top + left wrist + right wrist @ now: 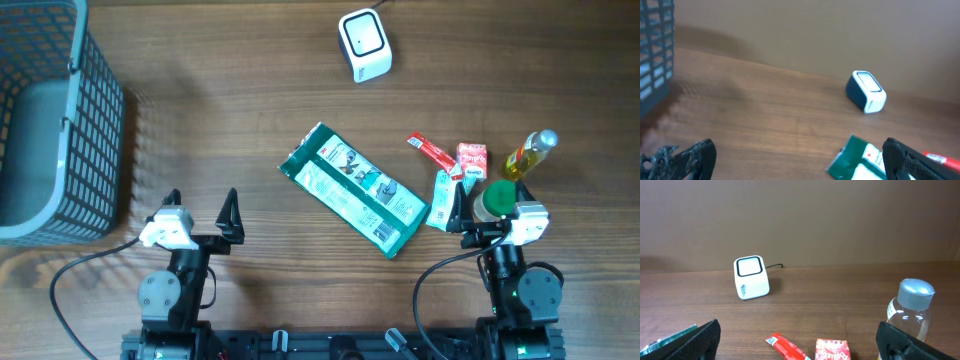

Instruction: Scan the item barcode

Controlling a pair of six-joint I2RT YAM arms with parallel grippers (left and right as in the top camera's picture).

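Note:
The white barcode scanner (363,43) stands at the table's far side, its dark window facing up; it also shows as the scanner (866,91) and the scanner (751,276). A long green and white packet (355,190) lies flat at the table's middle, its corner (857,160) showing in the left wrist view. My left gripper (202,198) (797,150) hovers open and empty, left of the packet. My right gripper (488,203) (799,330) is open and empty in front of a red stick pack (787,347) and a red pouch (831,350).
A grey mesh basket (50,120) fills the far left corner. On the right lie the red stick pack (430,152), the red pouch (471,160), a small blue-white sachet (441,200) and a yellow oil bottle (528,155). A grey-capped clear bottle (910,307) stands by my right finger.

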